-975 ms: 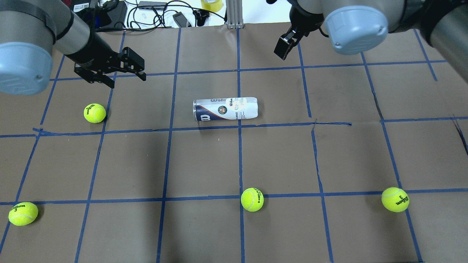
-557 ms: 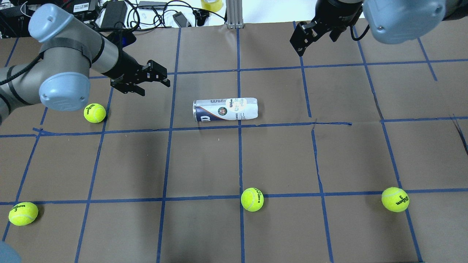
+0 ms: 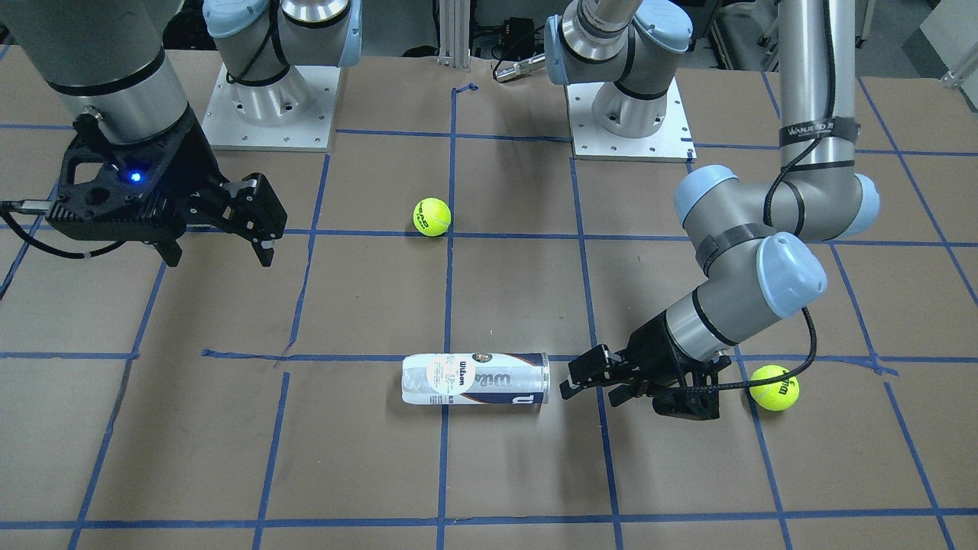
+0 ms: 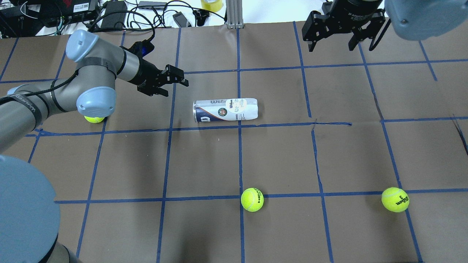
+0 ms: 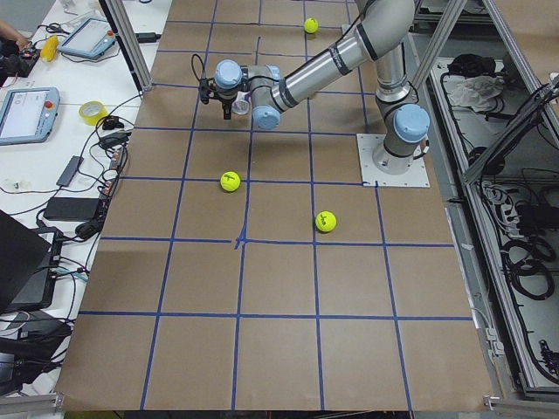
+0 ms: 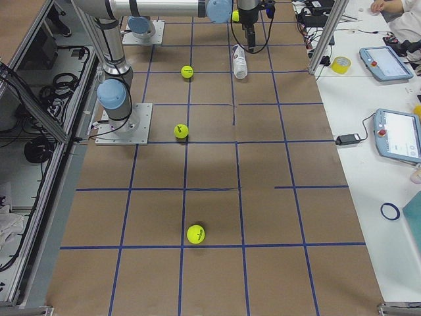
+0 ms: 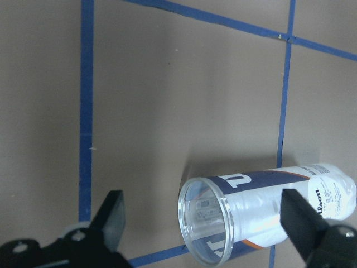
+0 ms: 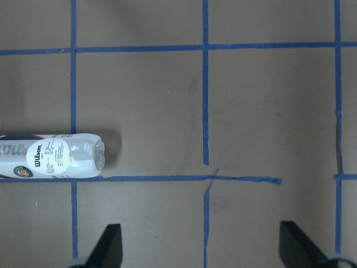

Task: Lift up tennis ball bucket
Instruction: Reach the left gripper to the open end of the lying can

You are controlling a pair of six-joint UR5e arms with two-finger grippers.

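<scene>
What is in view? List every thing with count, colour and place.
Can: 1, clear with navy band and white label; on its side, mid-table.
Balls: 4, yellow-green; robot's side at middle, right and left, one half under the left arm.
Table: 1, brown with blue tape grid.
Tape roll: 1, yellow; beyond the far edge.
Cables: several, black; beyond the far edge, left.
Left gripper: 1, black, open; by the can's open end, not touching.
Right gripper: 1, black, open; far right, above the table.
</scene>
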